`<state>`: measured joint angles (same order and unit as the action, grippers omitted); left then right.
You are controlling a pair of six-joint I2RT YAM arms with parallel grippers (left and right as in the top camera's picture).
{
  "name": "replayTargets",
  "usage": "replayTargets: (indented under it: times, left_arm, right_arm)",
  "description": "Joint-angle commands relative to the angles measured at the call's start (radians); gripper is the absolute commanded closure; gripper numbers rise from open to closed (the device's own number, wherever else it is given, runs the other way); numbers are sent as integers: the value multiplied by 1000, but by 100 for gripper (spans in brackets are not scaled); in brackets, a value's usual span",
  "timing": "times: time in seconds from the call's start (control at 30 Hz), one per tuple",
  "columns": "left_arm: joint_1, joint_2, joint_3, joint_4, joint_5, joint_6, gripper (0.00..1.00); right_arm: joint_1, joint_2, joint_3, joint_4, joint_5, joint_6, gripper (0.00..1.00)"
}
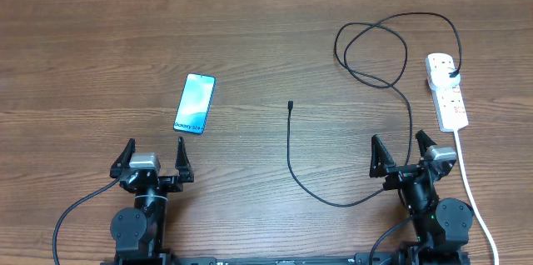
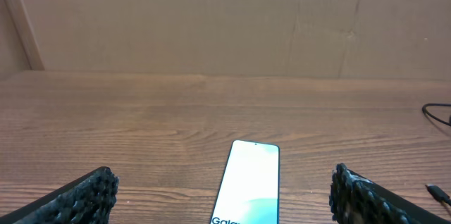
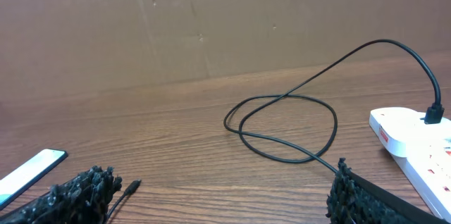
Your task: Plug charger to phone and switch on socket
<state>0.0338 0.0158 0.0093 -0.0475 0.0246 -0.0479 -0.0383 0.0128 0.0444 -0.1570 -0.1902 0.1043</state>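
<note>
Nearest, at the front edge of the wooden table (image 1: 100, 48): the left gripper (image 1: 155, 144), jaws spread wide and holding nothing, and the right gripper (image 1: 398, 138), jaws equally wide and empty. Just ahead of the left gripper is the phone (image 1: 195, 103), flat with its screen up and lit pale blue, apart from everything else. Mid-table is the charger (image 1: 289, 152). Its connector tip (image 1: 290, 105) lies free on bare wood, well apart from the phone. The thin black cable runs from the tip toward the front edge and bends right past the right gripper; whether it touches the gripper cannot be told. Farther back it forms a loose loop, then arcs to the black plug (image 1: 452, 73), seated in the far end of the socket (image 1: 448, 98). The socket is a white strip lying flat at the right, ahead of the right gripper. Its switch positions are too small to read. A thick white cord (image 1: 466, 173) leaves its near end toward the front edge. Farthest is a plain brown wall (image 2: 211, 20).
</note>
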Motion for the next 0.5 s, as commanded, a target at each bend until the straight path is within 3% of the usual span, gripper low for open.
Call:
replayTargets:
  times: [0.0,0.2,0.47]
  left_arm:
    - [6,18,45,6,-9,25,1]
    - [6,183,201,-9,8,21,0]
    - [5,601,562,-105,82,22,0]
  right_arm:
    - [4,-10,0,6,10,-1,0]
    - [4,-10,0,6,10,-1,0]
    - [4,-10,0,6,10,-1,0]
